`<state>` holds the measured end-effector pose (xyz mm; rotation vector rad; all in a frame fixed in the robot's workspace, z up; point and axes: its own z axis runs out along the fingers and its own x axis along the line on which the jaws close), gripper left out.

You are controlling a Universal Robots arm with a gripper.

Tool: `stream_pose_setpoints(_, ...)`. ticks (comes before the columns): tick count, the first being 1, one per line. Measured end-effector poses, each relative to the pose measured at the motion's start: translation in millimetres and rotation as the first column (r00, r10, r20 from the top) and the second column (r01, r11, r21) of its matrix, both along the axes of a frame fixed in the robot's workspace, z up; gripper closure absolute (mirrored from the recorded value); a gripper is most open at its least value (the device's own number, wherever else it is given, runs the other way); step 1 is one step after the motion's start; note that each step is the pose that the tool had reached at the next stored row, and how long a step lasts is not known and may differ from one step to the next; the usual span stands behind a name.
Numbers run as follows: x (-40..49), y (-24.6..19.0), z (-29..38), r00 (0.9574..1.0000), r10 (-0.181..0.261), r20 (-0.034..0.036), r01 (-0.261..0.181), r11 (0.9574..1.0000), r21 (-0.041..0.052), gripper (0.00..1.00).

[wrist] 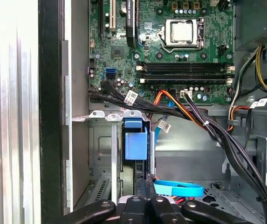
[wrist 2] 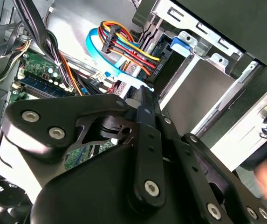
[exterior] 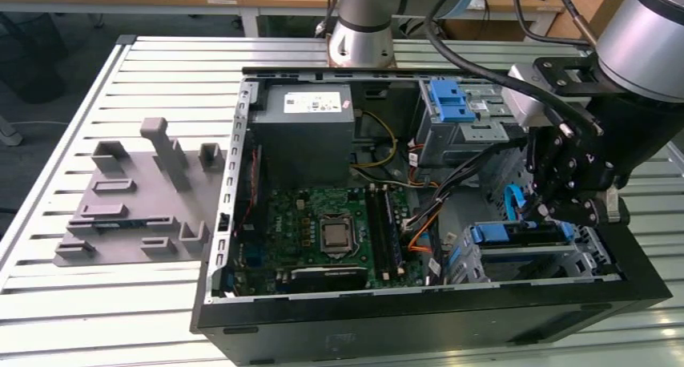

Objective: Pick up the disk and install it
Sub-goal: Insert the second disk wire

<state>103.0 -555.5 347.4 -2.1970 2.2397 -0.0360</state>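
Exterior view: an open computer case (exterior: 230,223) lies on its side on a slatted metal bench (exterior: 139,295), with the motherboard (exterior: 320,231) and power supply (exterior: 303,114) exposed. The arm reaches down into the case at the exterior view's right, its claw (exterior: 566,203) low beside the drive bay (exterior: 524,247). The disk (exterior: 517,234) sits in that bay, seen as a blue carrier frame end between the metal rails. In the first wrist view the blue frame of the disk (wrist: 136,142) stands in the bay slot directly beyond the claw's dark linkage, a blue data cable (wrist: 180,189) just beside it. The claw is closed; whether it touches the disk, cannot be told. A grey moulded holder block (exterior: 134,203) with upright posts stands on the bench at the exterior view's left, right beside the case. A blue latch piece (exterior: 451,102) tops the upper metal cage.
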Motion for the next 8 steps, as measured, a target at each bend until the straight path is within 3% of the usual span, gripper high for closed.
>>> stream_pose_setpoints(8,0.0,0.0,0.4,1.0000,0.000,0.0000,0.000,1.0000,0.0001,0.89)
